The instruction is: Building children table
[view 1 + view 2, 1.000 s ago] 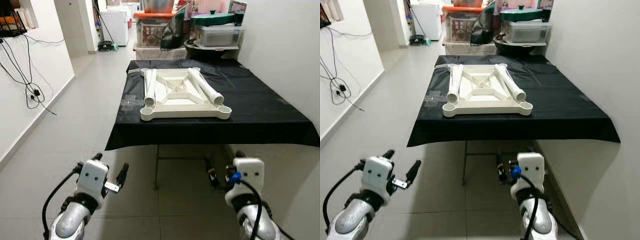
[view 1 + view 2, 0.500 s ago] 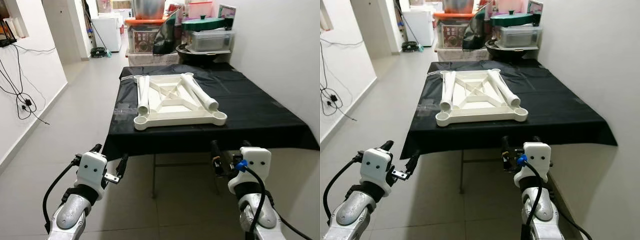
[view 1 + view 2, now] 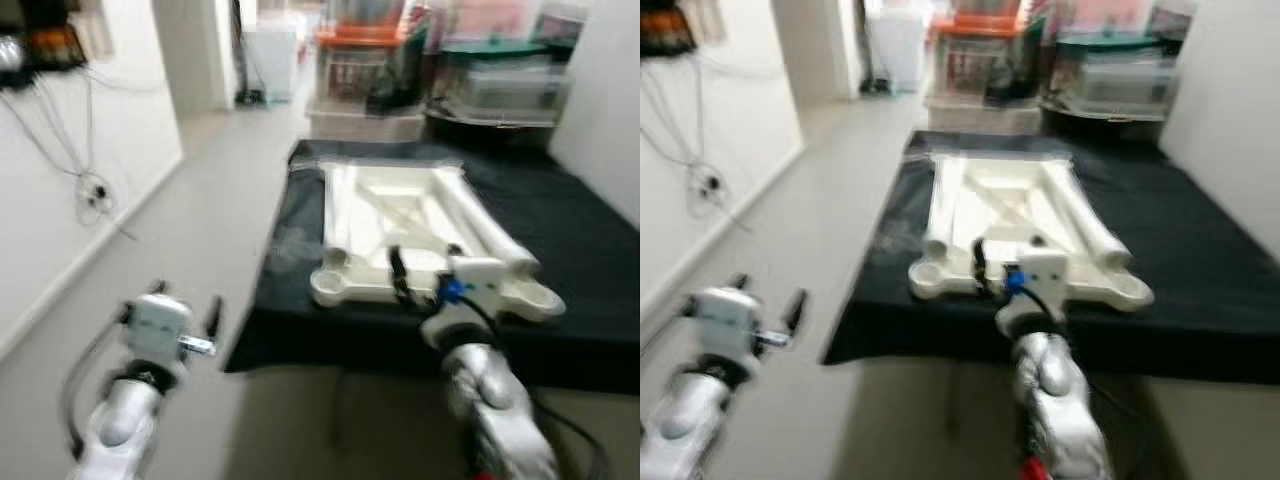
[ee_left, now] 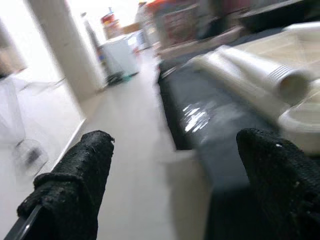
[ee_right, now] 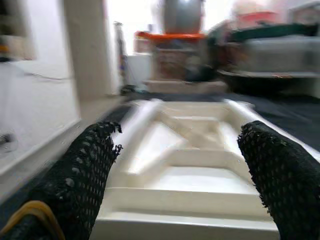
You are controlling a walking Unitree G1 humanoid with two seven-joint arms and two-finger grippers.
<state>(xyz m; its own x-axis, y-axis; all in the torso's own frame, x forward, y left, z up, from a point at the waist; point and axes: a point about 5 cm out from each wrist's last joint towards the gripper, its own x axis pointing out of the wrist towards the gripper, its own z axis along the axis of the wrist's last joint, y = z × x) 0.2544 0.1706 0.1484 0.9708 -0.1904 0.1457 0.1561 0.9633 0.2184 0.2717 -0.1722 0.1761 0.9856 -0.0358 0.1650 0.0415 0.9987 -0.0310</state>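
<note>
From your head cameras, blurred, the white tabletop lies upside down on the black cloth, with two white legs resting on it. Your right gripper is raised at the tabletop's near edge; your left gripper hangs over the floor beside the table. In your left wrist view, the fingers stand wide apart, a leg ahead. In your right wrist view, the fingers are spread, framing the tabletop.

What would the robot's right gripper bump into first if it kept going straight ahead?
Probably the stacked boxes at the far end of the black cloth. The right gripper is open and points at them over the white tabletop, though blur hides the gap.
</note>
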